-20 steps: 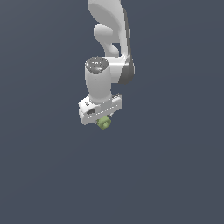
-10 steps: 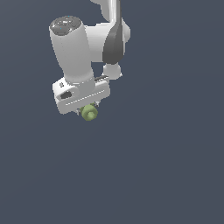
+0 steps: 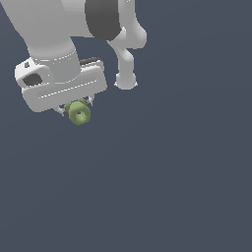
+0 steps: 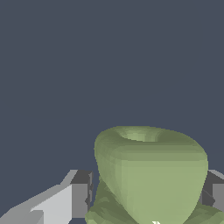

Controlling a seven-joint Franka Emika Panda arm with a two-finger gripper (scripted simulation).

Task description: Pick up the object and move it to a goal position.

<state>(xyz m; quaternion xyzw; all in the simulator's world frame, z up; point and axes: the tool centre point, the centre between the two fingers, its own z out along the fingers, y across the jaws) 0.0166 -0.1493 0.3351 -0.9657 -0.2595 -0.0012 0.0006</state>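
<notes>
The object point(image 3: 78, 112) is a small olive-green lumpy thing with a ring-like dimple. It hangs under the white hand of my gripper point(image 3: 76, 109) at the exterior view's upper left, held off the grey ground. In the wrist view the object point(image 4: 151, 173) fills the space between my two fingers point(image 4: 81, 192), which press on its sides. The gripper is shut on it. The fingers are mostly hidden behind the hand in the exterior view.
The white arm point(image 3: 74, 24) with a dark joint band fills the exterior view's upper left, and a rounded white link point(image 3: 126, 78) hangs to the right of the hand. A flat dark grey surface point(image 3: 172, 187) lies all around.
The gripper, still holding the object, has moved toward the exterior camera and to the exterior view's left, so the arm looks much larger now.
</notes>
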